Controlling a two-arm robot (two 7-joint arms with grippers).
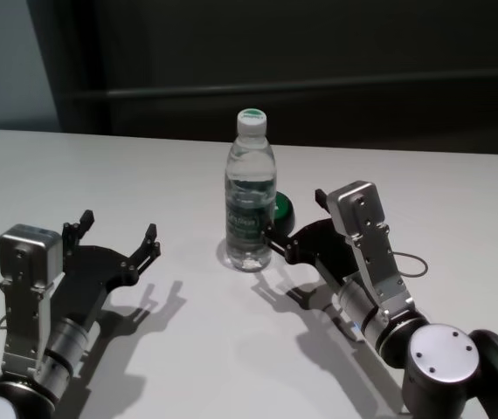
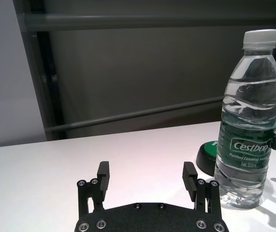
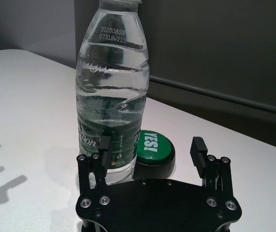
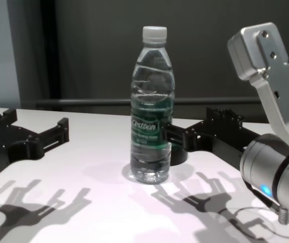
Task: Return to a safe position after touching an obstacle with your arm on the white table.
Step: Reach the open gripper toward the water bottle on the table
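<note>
Head view: the bottle (image 1: 251,192) stands upright mid-table (image 1: 100,175); the right gripper (image 1: 294,229), fingers spread, sits at its 4 o'clock, one finger touching. The left gripper (image 1: 118,236), spread, rests at 8 o'clock. Only the right wrist view reads "YES!" on the green button (image 3: 153,147).

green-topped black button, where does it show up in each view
Head view: the low black disc button with a green top peeks out just right of the tall clear plastic water bottle.
Left wrist view: the button is partly hidden at the bottle's left.
Right wrist view: the button shows at the bottle's right.
Chest view: only its dark edge shows behind the bottle.
Shared landmark: the bottle.
</note>
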